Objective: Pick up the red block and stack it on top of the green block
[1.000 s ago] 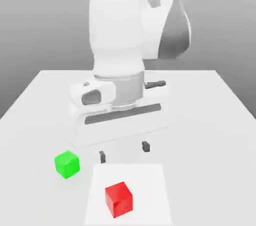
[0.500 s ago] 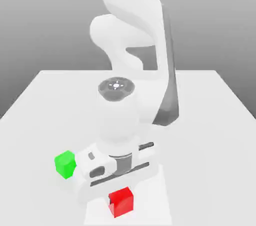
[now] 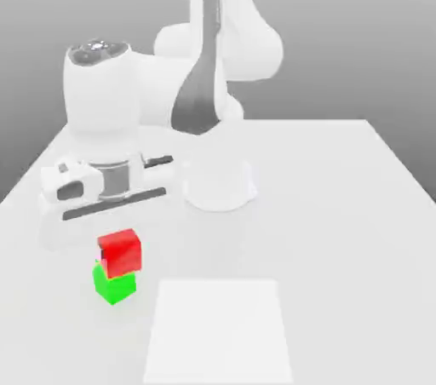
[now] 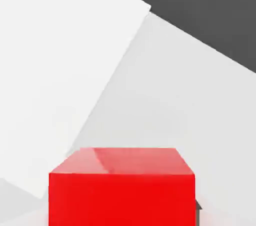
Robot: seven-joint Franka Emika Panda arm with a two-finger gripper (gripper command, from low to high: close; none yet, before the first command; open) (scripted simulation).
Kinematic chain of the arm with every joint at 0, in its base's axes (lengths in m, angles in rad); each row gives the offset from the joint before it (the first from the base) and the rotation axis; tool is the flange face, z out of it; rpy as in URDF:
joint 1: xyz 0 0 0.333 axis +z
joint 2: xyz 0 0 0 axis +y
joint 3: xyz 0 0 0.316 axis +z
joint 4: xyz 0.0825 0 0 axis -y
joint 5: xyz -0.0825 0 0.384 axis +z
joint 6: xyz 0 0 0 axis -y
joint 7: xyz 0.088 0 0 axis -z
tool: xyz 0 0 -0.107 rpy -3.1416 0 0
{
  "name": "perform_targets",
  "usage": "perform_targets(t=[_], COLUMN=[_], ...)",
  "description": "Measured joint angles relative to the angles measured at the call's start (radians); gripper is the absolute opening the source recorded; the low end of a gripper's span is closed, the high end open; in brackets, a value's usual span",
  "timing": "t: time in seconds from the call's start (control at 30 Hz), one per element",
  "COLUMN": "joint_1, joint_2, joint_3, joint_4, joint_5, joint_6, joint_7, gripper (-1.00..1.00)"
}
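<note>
Exterior view shows the end effector [image 3: 117, 234] clamped on the small stiff, light red cube [image 3: 120, 250], gripped by its flat sides, above the green cube [image 3: 113, 284].

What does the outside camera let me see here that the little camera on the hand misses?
The exterior view alone shows the green block with the red block right above it, the white arm, and the whole table. The hand view alone shows the red block's face up close. Both share the red block, the table and the paler square patch.
</note>
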Motion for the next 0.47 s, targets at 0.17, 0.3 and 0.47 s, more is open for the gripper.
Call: perform_targets(t=[0.17, 0.3, 0.47], joint_1=[-0.006, 0.018, 0.012], joint_2=[0.021, 0.119, 0.215], joint_3=[-0.049, -0.050, -0.019], joint_4=[-0.043, -0.040, -0.040], joint_5=[0.035, 0.126, 0.236], joint_6=[0.063, 0.155, 0.242], joint_7=[-0.126, -0.193, -0.270], gripper=[-1.00, -1.00, 1.00])
